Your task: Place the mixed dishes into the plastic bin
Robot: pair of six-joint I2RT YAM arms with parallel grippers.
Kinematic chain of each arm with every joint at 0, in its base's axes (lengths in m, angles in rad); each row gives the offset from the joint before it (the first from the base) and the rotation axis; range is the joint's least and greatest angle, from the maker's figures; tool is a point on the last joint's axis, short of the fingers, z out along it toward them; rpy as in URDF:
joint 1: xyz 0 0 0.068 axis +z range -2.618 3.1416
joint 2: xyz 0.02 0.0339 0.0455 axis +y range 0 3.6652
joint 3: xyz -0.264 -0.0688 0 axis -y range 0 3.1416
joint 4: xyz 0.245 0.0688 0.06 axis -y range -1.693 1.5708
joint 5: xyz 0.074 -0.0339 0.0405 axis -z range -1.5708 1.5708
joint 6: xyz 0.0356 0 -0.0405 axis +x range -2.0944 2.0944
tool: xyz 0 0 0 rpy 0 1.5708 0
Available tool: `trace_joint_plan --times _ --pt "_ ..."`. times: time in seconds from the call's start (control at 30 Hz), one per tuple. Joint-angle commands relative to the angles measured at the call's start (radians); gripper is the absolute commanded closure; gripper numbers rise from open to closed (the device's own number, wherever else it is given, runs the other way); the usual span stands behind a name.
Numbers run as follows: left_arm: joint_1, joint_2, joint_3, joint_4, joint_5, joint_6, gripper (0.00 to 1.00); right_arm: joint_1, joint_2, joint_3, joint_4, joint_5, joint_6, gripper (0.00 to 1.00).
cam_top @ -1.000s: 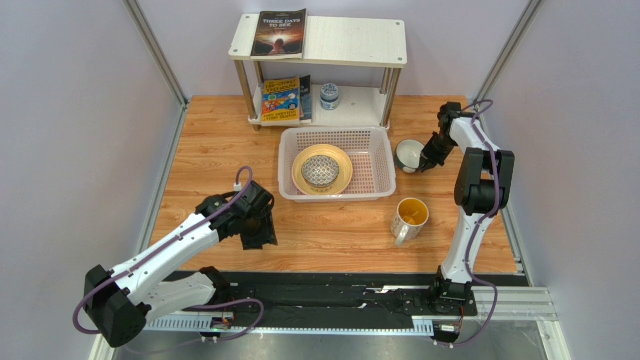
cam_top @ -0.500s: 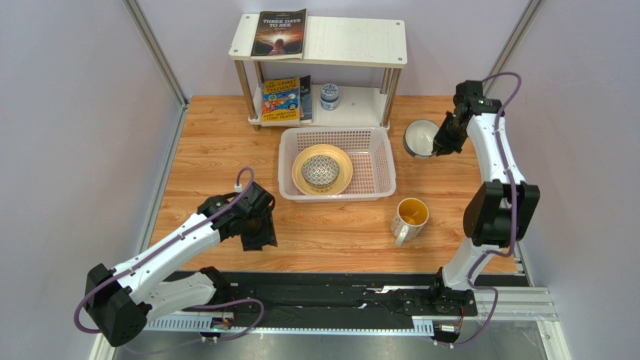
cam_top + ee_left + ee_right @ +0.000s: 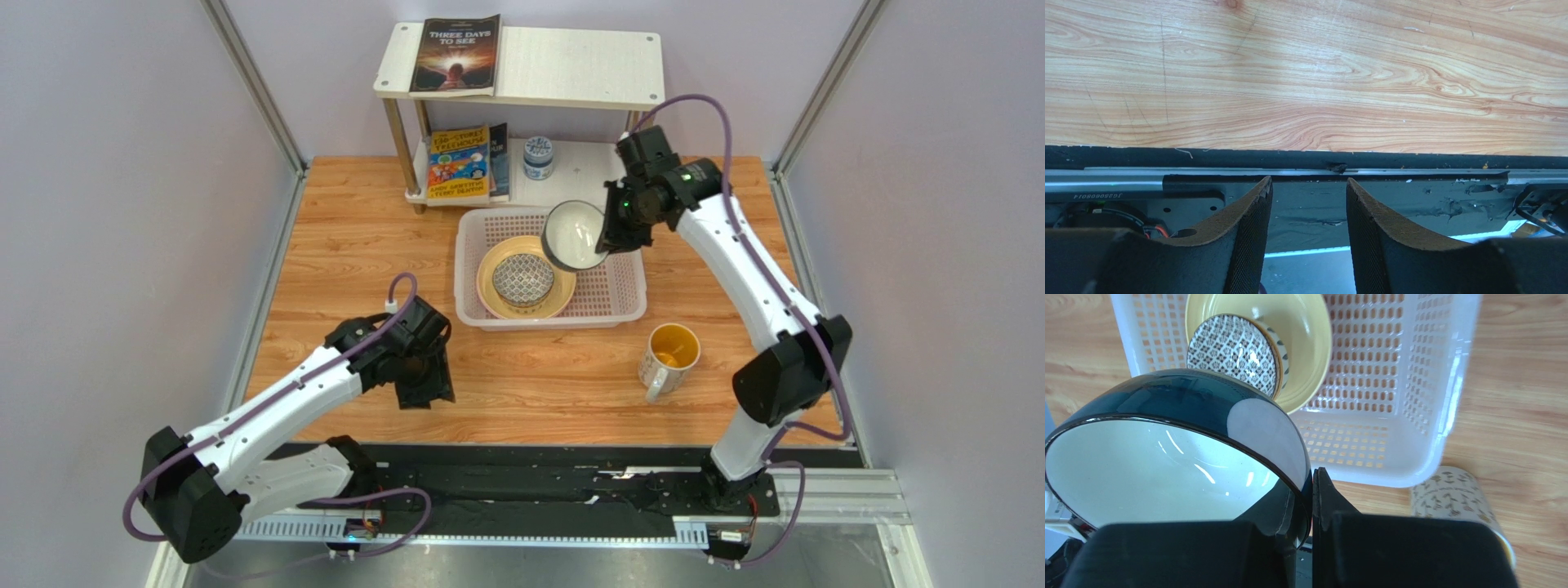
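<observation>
Moved from the right edge, the bowl hangs over the bin, right tool clenching it. Left tool released.

- I see a matt, wood-grain table.
- The bin looks like smooth perforated plastic.
- The bowl is glossy glaze.
- The mug, five o'clock of the bin, is glossy.

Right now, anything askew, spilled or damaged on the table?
Nothing spilled or broken. Only the white-lined bowl is tilted: the right end effector pinches its rim and holds it steeply angled above the plastic bin. The mug stands upright on the table outside the bin.
</observation>
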Motion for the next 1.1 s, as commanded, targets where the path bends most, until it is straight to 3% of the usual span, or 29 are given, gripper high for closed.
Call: trace_joint_plan --times 0.0,0.33,0.47,0.8,1.07 --pt "0.004 -0.017 0.042 -0.017 0.003 0.013 0.46 0.034 0.074 0.025 0.115 -0.042 0.073 1.00" --pt "0.003 -0.066 -0.002 -0.025 0.000 -0.008 0.47 0.132 0.393 0.281 0.037 0.016 0.032 1.00" --pt "0.004 -0.057 0.001 -0.020 0.001 -0.002 0.47 0.158 0.407 0.236 0.103 0.019 0.068 1.00" --pt "0.003 -0.045 -0.001 -0.014 0.003 0.001 0.47 0.166 0.447 0.176 0.083 0.019 0.075 1.00" --pt "0.003 -0.056 -0.002 -0.014 -0.003 -0.001 0.47 0.168 0.443 0.196 0.060 0.038 0.072 0.63"
